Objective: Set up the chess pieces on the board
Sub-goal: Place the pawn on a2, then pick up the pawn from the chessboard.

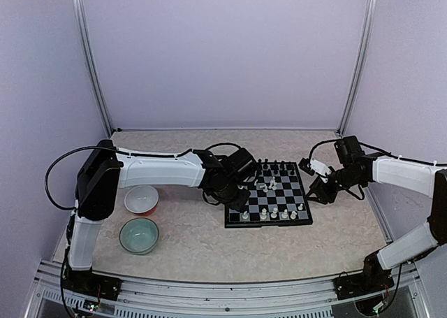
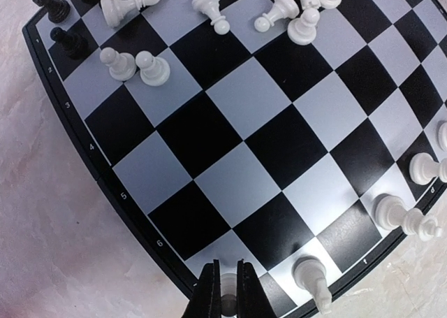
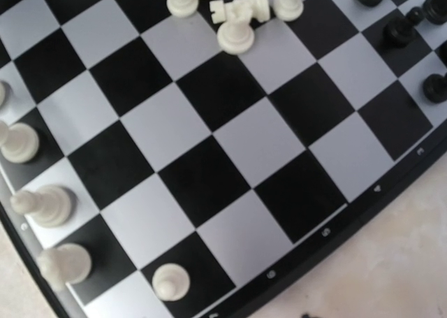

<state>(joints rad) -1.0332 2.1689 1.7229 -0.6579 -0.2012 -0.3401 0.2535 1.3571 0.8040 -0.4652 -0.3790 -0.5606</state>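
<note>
Backdrop: plain lilac walls (image 1: 223, 52), mottled beige table (image 1: 188, 251).
Board (image 1: 269, 224): glossy, chequered, thin black rim; right of centre, between both arms.
Bowls: white bowl (image 1: 141, 199) and pale green bowl (image 1: 138, 235), lower left, apart from it.
Left gripper (image 2: 227, 290): over the board's left edge, fingers nearly together, grip unclear.
Right gripper (image 1: 323, 190): beside the right rim, state unreadable.
Chess pieces (image 2: 154, 70): white along the lower edge, black along the upper, several toppled mid-board.

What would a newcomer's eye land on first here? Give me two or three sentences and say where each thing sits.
The chessboard on the table draws the eye first, with a jumble of white pieces near its centre, some lying on their sides. Left of it sit a white bowl and, nearer the camera, a pale green bowl. The left gripper hangs over the board's left edge.
</note>
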